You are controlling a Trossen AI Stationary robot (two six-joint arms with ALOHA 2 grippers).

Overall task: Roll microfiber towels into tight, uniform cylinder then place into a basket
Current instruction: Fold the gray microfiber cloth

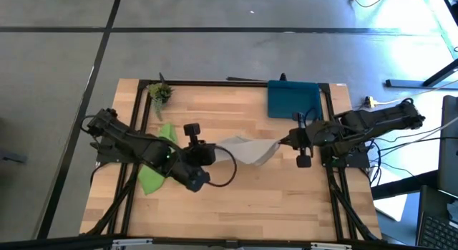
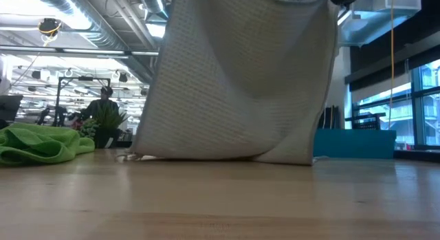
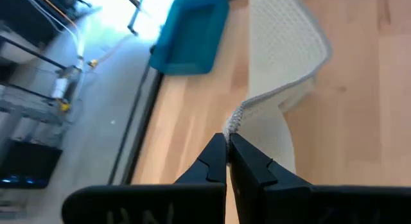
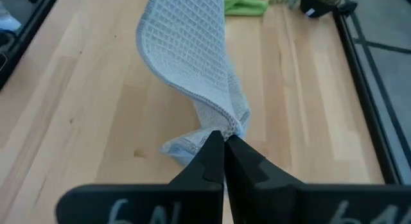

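The light grey towel (image 1: pixel 247 148) hangs between my two grippers over the table's middle; its lower edge (image 2: pixel 220 156) rests on the table. My left gripper (image 1: pixel 217 145) is shut on its left end and my right gripper (image 1: pixel 286 142) is shut on its right end. The lime green towel (image 1: pixel 156 167) lies crumpled on the table at the left, partly under my left arm. The dark-blue basket (image 1: pixel 293 98) stands at the far right. My left gripper pinches the grey towel's corner (image 3: pixel 232 123) at its hemmed edge between its two fingertips, coming slanted down from the table's left. The cloth sags away from the hold toward the other gripper. My right gripper pinches the towel's opposite corner (image 4: pixel 223 129) at the bunched hem between its two fingertips, coming slanted down from the table's right. The cloth droops below the fingers and runs on toward the left gripper.
A small potted plant (image 1: pixel 160 92) stands at the far left corner. Black frame rails (image 1: pixel 329 135) run along the table's sides. Bare wood (image 1: pixel 250 207) lies in front of the towel, toward the near edge.
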